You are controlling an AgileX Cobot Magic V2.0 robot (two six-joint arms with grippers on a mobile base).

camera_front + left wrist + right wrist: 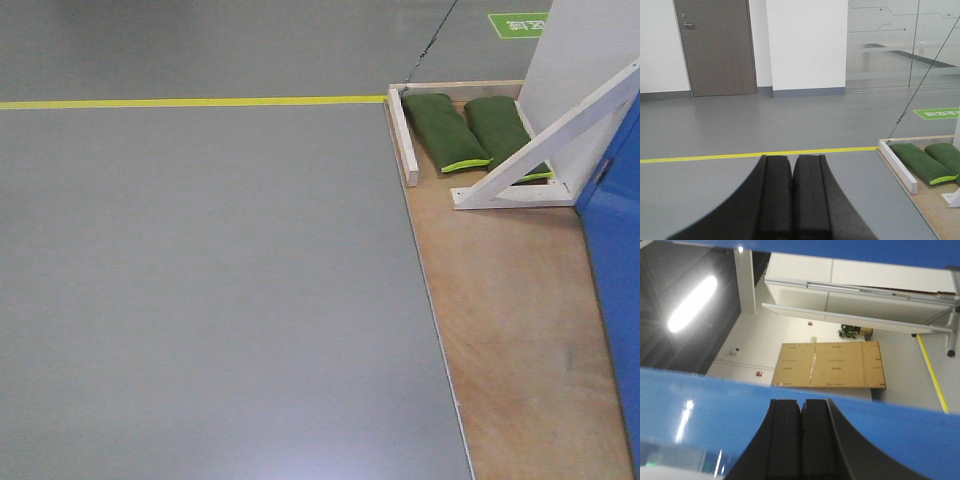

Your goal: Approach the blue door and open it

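Exterior front-facing view caught the blue door (615, 270) as a strip at the right edge, standing on a plywood base (500, 340), with a white braced frame (540, 150) and green sandbags (445, 130) just behind it. It looked rigid, glossy and probably slippery, so a handle, not in view, seemed the only sound hold. The right hand (801, 440) sat close before the door, clenched and empty, and the left hand (791, 200), facing floor left of the door, was clenched on nothing too.
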